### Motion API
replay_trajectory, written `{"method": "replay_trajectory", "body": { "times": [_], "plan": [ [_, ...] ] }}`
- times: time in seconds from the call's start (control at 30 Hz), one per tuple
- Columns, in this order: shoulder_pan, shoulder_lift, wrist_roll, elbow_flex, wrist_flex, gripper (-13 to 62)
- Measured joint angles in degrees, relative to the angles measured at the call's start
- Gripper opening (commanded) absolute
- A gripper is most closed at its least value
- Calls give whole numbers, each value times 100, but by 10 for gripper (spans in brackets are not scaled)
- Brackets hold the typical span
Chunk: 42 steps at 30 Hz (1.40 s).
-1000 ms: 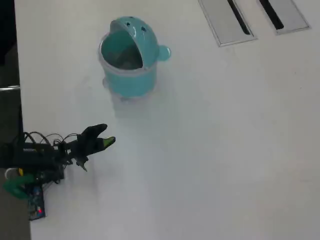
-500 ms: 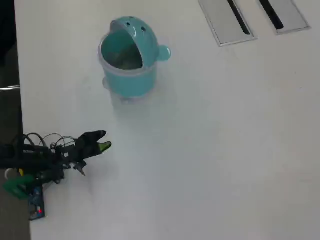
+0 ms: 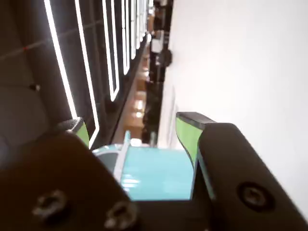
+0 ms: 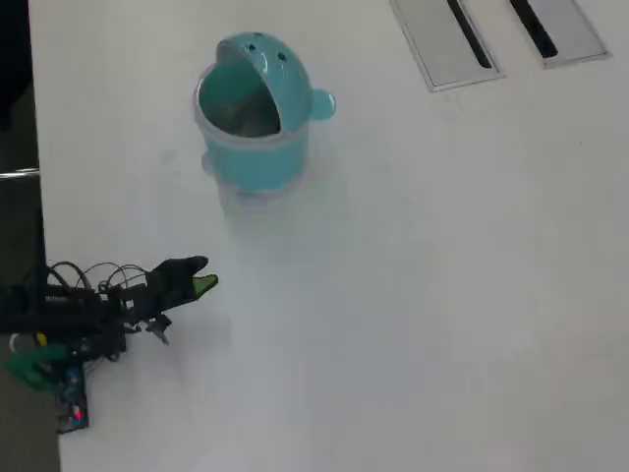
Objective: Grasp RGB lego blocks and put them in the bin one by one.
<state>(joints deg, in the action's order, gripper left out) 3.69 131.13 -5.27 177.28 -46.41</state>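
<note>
Teal bin (image 4: 254, 147) upright on the white table (image 4: 442, 295), mouth up, nothing lying flat.

It's a round tub, domed lid (image 4: 257, 51) with dark dots swung back at the far side, knob (image 4: 322, 102) poking right in the overhead view. Well below and left of the bin, the gripper (image 4: 202, 279) hangs near the table's edge; in the wrist view its green-padded fingers (image 3: 186, 135) stand spread with nothing between them, bin (image 3: 154, 173) framed beyond.
</note>
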Motion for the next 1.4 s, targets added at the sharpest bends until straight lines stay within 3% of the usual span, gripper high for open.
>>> {"method": "replay_trajectory", "body": {
  "times": [1.4],
  "plan": [
    [-123, 0, 193, 9, 3182, 353]
  ]
}}
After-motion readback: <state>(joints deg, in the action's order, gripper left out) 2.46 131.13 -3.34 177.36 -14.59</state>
